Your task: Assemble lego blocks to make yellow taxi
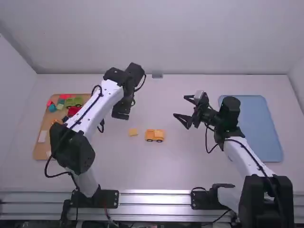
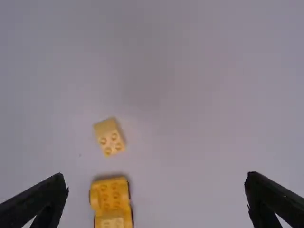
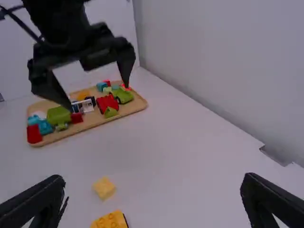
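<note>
Yellow block and car between two empty, open tools

The left tool (image 2: 156, 178) hangs above the counter (image 1: 156, 175), fingers spread wide, with nothing between them. The right tool (image 1: 180, 107) is also wide and empty, tilted inward over the counter. Their open, raised poses look meant to leave room for choosing an approach, and the right one's tilt also gives its camera a slanting look at the work.

Just out from the left tool, in the high view, a small pale yellow block (image 1: 133, 132) lies loose, a little to the right and nearer the arm bases. Its studs show in the left wrist view, so it seems set studs up, ready to be pressed onto something. Beside it, farther right and not touching, the orange-yellow car (image 1: 155, 135) stands upright on dark wheels. That pose probably lets it take a piece from above without rolling over. Both sit well apart from the right tool, to its left and nearer the bases.

The block is likely next; the left tool would need to shift over it and line up before closing. A crooked press could make the car roll.

Farther out, a wooden tray (image 1: 42, 148) at the left holds coloured pieces (image 3: 108, 103), apparently spares kept aside. A blue tray (image 1: 259, 128) lies at the right.
</note>
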